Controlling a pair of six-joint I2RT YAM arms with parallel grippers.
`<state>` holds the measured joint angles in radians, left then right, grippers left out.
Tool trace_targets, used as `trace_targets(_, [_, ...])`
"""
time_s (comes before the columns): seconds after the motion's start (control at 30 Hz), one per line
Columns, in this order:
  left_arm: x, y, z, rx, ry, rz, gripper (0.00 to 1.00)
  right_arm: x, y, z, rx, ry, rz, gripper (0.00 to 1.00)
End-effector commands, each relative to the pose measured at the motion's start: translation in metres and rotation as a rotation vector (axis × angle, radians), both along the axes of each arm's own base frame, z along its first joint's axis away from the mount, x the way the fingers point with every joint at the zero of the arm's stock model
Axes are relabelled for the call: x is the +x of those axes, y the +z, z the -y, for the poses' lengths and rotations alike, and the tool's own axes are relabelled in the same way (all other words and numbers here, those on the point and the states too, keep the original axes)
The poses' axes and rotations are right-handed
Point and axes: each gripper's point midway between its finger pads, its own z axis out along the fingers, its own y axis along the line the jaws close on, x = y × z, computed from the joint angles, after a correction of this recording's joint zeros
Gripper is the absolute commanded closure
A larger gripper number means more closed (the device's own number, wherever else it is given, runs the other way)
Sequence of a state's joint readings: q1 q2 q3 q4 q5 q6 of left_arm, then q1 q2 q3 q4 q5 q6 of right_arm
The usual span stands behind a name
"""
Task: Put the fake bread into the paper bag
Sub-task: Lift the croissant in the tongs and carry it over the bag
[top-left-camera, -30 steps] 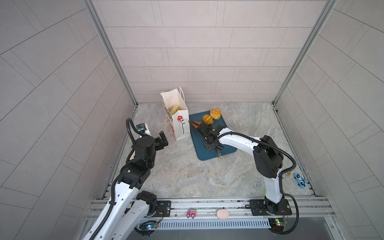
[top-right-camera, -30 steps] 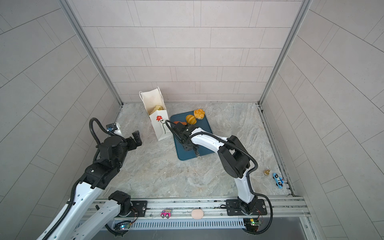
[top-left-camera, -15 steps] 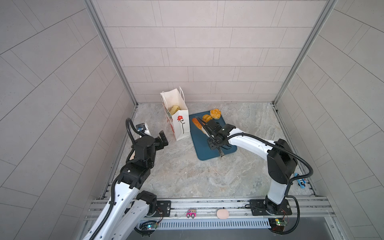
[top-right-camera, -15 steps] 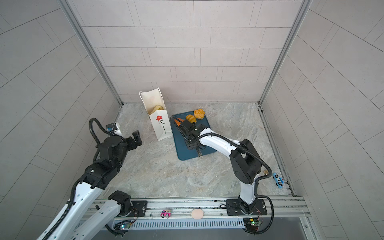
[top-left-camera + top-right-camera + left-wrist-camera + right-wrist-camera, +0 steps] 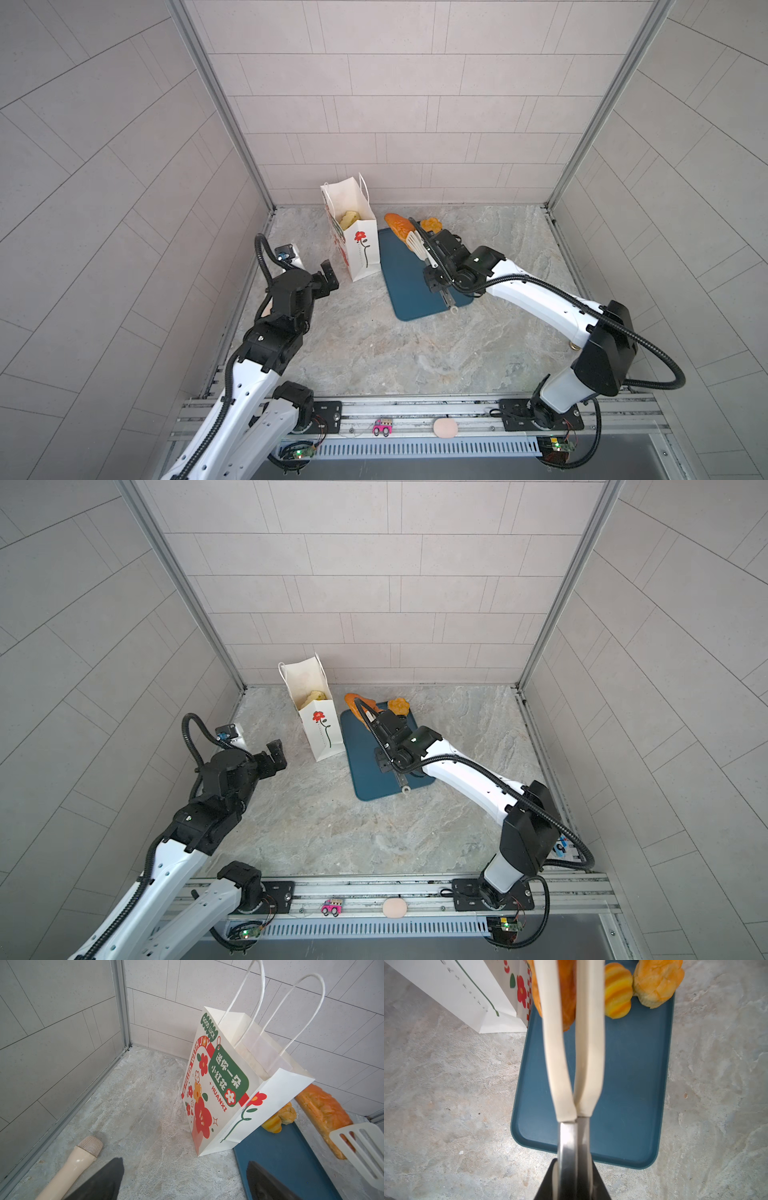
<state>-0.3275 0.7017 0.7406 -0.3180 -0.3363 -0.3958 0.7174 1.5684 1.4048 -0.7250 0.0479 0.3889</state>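
- My left gripper [image 5: 328,277] hangs wide open near the bag [image 5: 357,249].
- The white bag stands upright, red flower in front, with a pale roll [image 5: 349,217] inside.
- My right gripper [image 5: 572,1162] clenches tongs [image 5: 415,243], which pinch a long, glossy orange-brown loaf [image 5: 398,226] just beside the bag.
- A striped roll [image 5: 617,991] and a knobbly bun [image 5: 658,978] sit on the tray [image 5: 409,295].

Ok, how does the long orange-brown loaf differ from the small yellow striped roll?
The long orange-brown loaf is elongated and unstriped; the small yellow striped roll is round and banded. The loaf is pinched in cream tongs; the roll lies free on the dark-blue tray. Both are outside the white paper bag.
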Motion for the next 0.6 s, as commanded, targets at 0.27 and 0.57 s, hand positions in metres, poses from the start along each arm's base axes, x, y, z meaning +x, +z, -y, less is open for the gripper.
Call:
trace_targets(0.27, [0.002,0.019,0.000,-0.040,0.006,0.056,0.00,0.006,0.096,0.001,0.114,0.033,0.201,0.88])
trace_targets(0.57, [0.001,0.019,0.001,-0.045,-0.002,0.056,0.00,0.002,0.149,-0.021,0.188,0.120,0.325,0.87])
